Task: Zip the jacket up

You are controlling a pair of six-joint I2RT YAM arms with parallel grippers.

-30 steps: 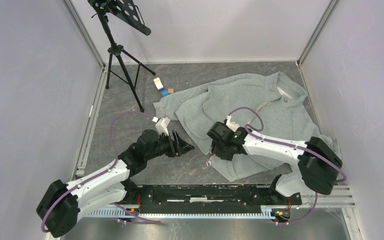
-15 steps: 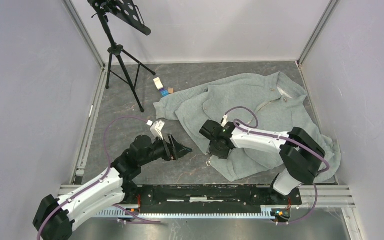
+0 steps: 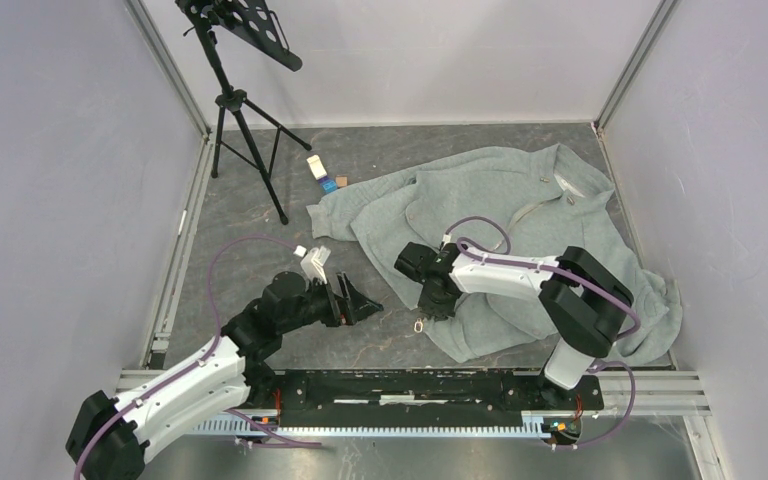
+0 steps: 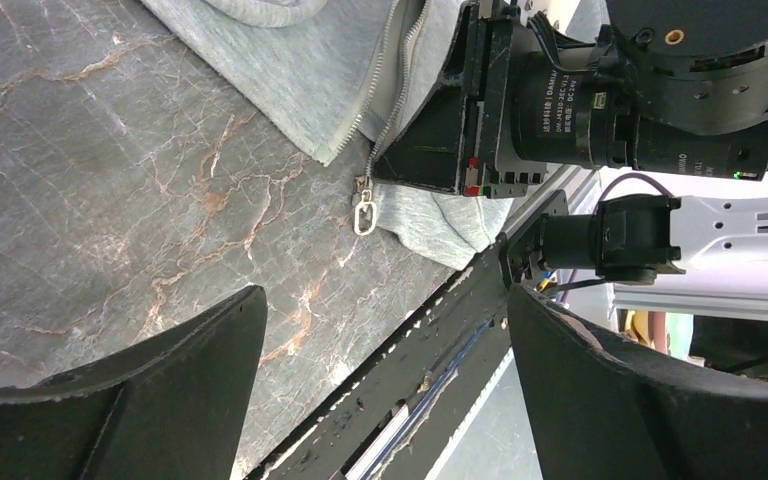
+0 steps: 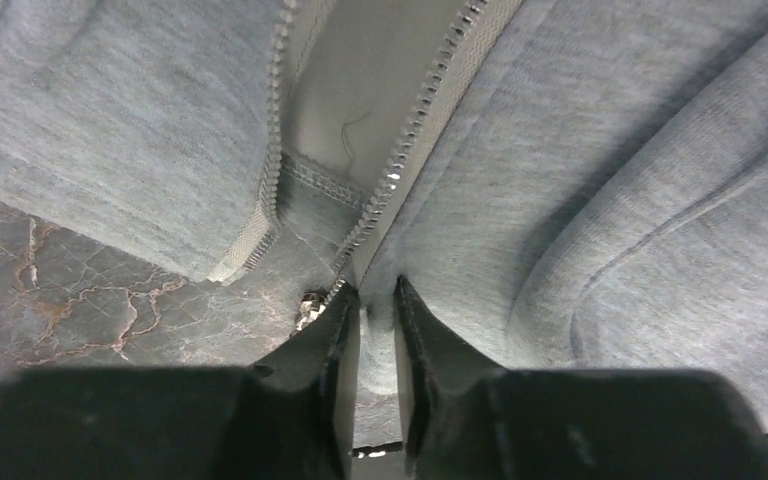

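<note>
Right, the jacket (image 3: 520,230) is lying crumpled and open on the dark marbled table (image 3: 250,250), off to the right of the tripod stand (image 3: 245,130) and nearer the arms than the stand's head. Its collar is pointing to the far right corner, away from the stand. One sleeve cuff is reaching towards the small white box (image 3: 317,167) and the blue bit (image 3: 329,184) that are sitting just right of the stand's feet.

The zipper (image 5: 430,110) is undone. Its two rows of teeth are running apart from each other, with pale lining showing between them. The ring pull (image 4: 365,213) is lying flat on the bare table at the bottom end of the teeth, on the stand's side of the hem.

The right gripper (image 3: 438,300) is pressing down on the jacket's bottom edge. Its fingers are drawn almost together and pinching a thin fold of fleece right beside the lower end of the teeth; the wrist view (image 5: 372,295) shows fabric filling the narrow slot between them.

The left gripper (image 3: 365,298) is hovering over bare table, between the stand and the jacket and closer to the arm bases than the stand. Its fingers are spread wide with nothing between them (image 4: 380,300), and they are pointing towards the ring pull, a little way short of it.
</note>
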